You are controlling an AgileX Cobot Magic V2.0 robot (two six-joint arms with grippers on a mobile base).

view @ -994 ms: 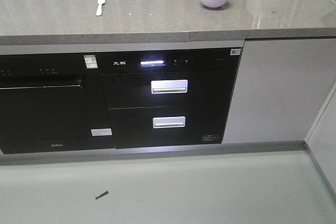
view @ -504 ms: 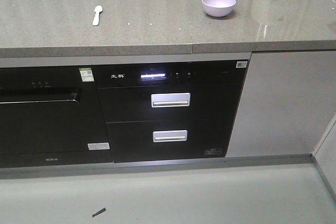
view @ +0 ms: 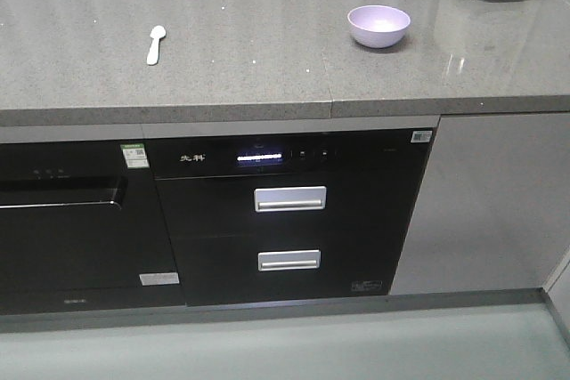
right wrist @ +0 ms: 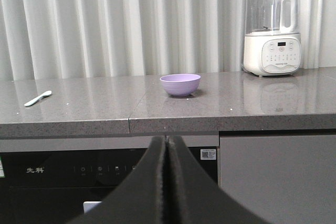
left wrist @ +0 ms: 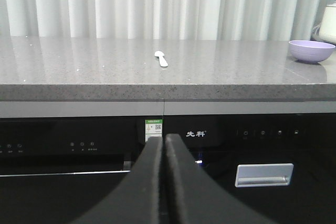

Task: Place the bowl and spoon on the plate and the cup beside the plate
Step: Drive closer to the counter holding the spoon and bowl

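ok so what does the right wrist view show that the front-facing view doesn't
Only the right wrist view shows the robot's shut right hand and the clear jug on top of the white countertop appliance. Only the front-facing view shows the lit display strip and lower silver drawer handle on the black built-in unit, plus the grey floor. Both show the small lavender plastic bowl, the pale mint plastic spoon and the grey stone countertop.

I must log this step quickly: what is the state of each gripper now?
Left gripper: closed, holding nothing.
Right gripper: closed, holding nothing.
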